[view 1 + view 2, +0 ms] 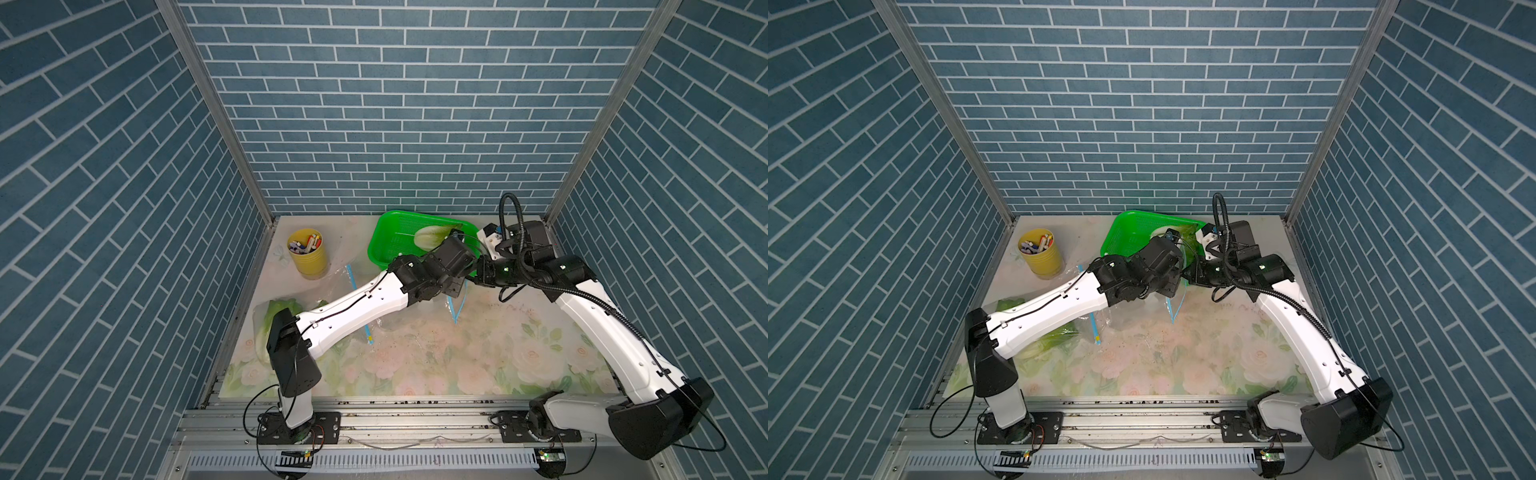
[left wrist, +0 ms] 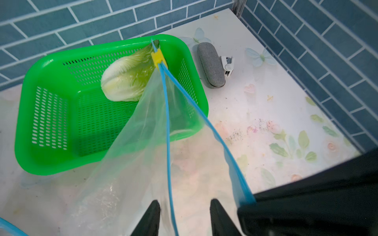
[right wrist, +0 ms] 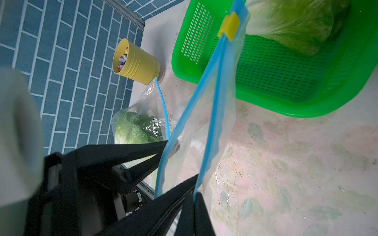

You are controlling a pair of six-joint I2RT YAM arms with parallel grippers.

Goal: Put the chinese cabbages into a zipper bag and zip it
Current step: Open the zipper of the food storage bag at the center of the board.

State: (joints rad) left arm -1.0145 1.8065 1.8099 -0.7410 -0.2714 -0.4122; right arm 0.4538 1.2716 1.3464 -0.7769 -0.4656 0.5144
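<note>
Between the half-parted jaws of left gripper [image 2: 185,202] runs one edge of the zipper bag [image 2: 143,143]; right gripper [image 3: 195,190], closed, pinches the other; beyond, chinese cabbage [image 2: 124,81] in basket [image 2: 92,52].

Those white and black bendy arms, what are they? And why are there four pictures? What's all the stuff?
They are two robot arms, the left arm and the right arm, each ending in a pincer. Two pictures look down from above; the other two come from little cameras on the wrists. On the flowery table sit a green basket with a cabbage in it, a yellow cup of pens, a grey case and another cabbage already inside a second bag. The right pincer pinches one blue edge of a clear zip bag. The left pincer stands open around the other edge.
</note>
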